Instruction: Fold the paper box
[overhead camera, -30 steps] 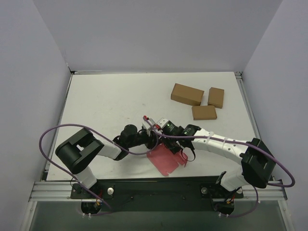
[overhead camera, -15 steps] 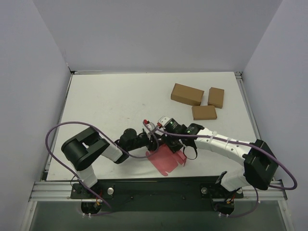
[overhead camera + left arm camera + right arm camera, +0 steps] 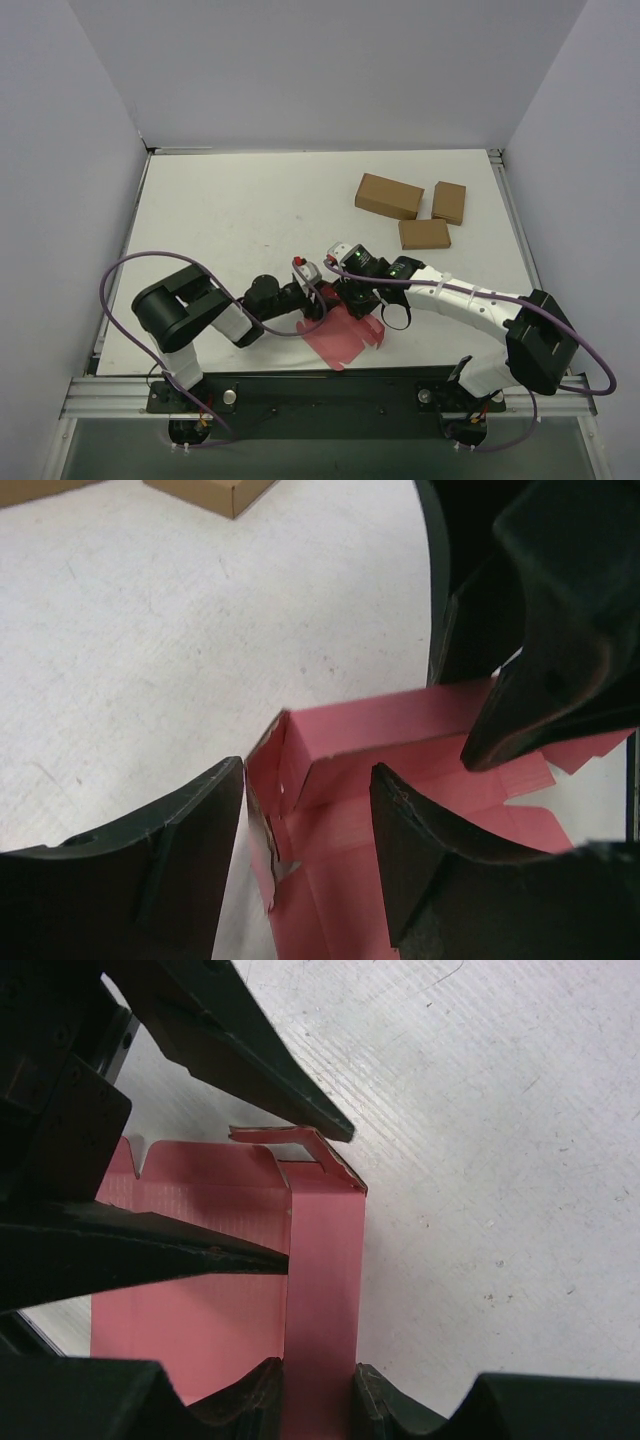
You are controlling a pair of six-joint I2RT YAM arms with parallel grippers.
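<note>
One pink-red paper box (image 3: pixel 345 338) lies partly folded on the white worktop (image 3: pixel 220 220), close to the middle of its near edge. Most of the card lies flat. One long side strip and a small end flap stand up at a corner. The right claw (image 3: pixel 315 1378), reaching in from the right, is narrowed onto that raised strip, which fills the gap between its black fingers. The left claw (image 3: pixel 308 772), reaching in from the left, is spread wide around the same corner. One of its fingers is just beside the end flap and the other is over the flat card, and neither pinches it. The two claws nearly meet above the box. Three brown cardboard boxes (image 3: pixel 389 196) sit close together toward the far right corner, well apart from the paper box.
</note>
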